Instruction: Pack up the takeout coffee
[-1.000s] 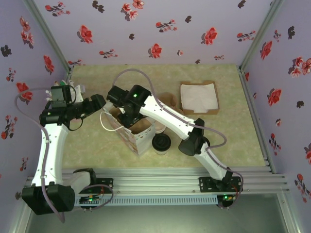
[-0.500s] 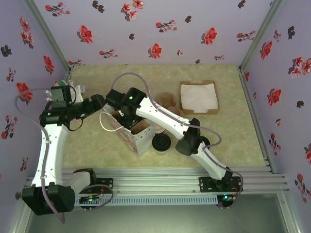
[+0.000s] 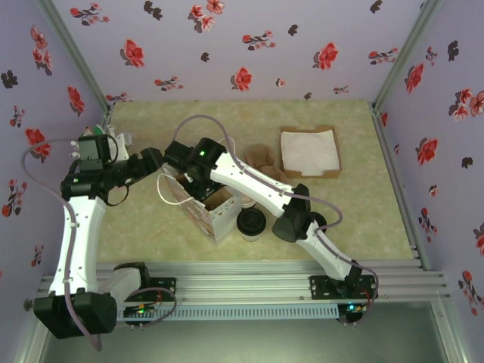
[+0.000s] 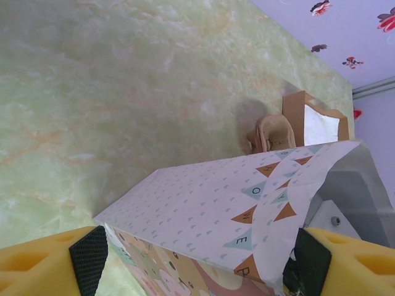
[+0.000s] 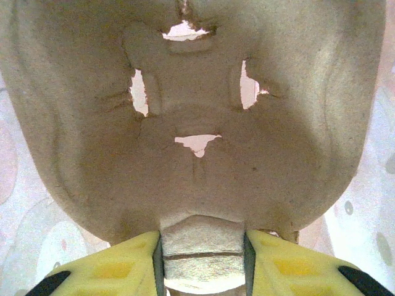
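The right end effector (image 5: pixel 200 262) is clamped on a small tab at the edge of a pulp cup carrier (image 5: pixel 197 105); its two yellow fingers (image 5: pixel 120 268) press the tab from both sides, and the carrier's underside, with four torn slots, faces the wrist camera. From above, this end effector is at the open mouth of the paper bag (image 3: pixel 206 213), which stands upright on the table (image 3: pixel 348 219). The left end effector (image 4: pixel 199 262) is at the far-left side of the bag, with its fingers wide apart and the bag's printed wall between them. Only the right black pad is at the bag's edge, so the pads do not squeeze it. The takeout coffee (image 3: pixel 250 224) stands upright on the table just beside the bag, on its right side, with the black lid on it and the right arm passing above it. Behind the bag, more pulp carriers (image 3: pixel 261 157) lie near it, and further right of the bag is a cardboard tray (image 3: pixel 331 175) holding white paper.
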Motion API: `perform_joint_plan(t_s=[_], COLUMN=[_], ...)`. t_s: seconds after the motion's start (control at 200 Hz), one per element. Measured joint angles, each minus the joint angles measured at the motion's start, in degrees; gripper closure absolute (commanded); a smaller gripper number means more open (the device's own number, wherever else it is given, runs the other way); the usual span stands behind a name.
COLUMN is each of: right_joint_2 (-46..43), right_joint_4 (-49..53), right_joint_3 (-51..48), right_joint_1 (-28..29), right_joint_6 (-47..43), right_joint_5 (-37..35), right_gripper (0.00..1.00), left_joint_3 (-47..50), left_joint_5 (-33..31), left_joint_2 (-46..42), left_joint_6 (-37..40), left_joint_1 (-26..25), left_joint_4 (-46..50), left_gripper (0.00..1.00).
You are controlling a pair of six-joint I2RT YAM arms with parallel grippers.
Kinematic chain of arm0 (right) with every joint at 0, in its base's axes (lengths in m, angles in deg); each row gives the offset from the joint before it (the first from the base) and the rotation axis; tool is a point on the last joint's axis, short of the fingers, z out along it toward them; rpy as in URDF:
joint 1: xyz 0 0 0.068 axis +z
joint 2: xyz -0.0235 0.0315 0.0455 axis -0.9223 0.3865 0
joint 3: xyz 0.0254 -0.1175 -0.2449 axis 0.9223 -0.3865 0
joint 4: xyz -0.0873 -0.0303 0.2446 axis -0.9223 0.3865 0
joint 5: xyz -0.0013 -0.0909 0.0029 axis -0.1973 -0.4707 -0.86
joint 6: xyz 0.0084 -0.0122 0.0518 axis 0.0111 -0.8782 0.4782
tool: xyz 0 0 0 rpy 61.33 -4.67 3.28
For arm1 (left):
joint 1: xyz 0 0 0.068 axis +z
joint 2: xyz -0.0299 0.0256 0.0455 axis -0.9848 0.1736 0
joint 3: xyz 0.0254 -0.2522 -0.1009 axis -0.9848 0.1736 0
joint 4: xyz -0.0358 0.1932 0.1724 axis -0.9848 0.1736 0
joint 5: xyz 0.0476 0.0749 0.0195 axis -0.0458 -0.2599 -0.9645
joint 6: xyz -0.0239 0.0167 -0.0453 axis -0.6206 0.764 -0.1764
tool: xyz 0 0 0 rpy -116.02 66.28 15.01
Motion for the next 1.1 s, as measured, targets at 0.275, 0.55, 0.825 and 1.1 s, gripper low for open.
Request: perform_joint_plan(t_s=[0.275,0.55,0.825,1.1], right_joint_2=[0.31,2.99,3.39,3.43], right_joint_4=[0.07,0.44,0.39,-0.28], right_joint_3=[0.00,-0.66,-2.14,-3.78], right_joint_1=[0.59,0.61,0.61,0.61], right_joint_6=[0.00,0.13,0.98,1.42], right_joint_5=[-1.42,-2.47,-2.47,-2.25], right_gripper=[0.63,0.63,0.63,0.62], left_joint_3=[0.26,0.37,0.37,0.37], left_joint_5=[-0.02,-0.17,-0.55,-0.52], left_joint_2=[-0.09,-0.35,-0.70,-0.85], left_joint_6=[0.00,0.00,0.00,0.00], left_joint_1=[0.00,0.02,0.02,0.02], left_joint_4=[-0.07,-0.04,-0.07,-0.04], left_gripper=[0.19,0.19,0.19,0.19])
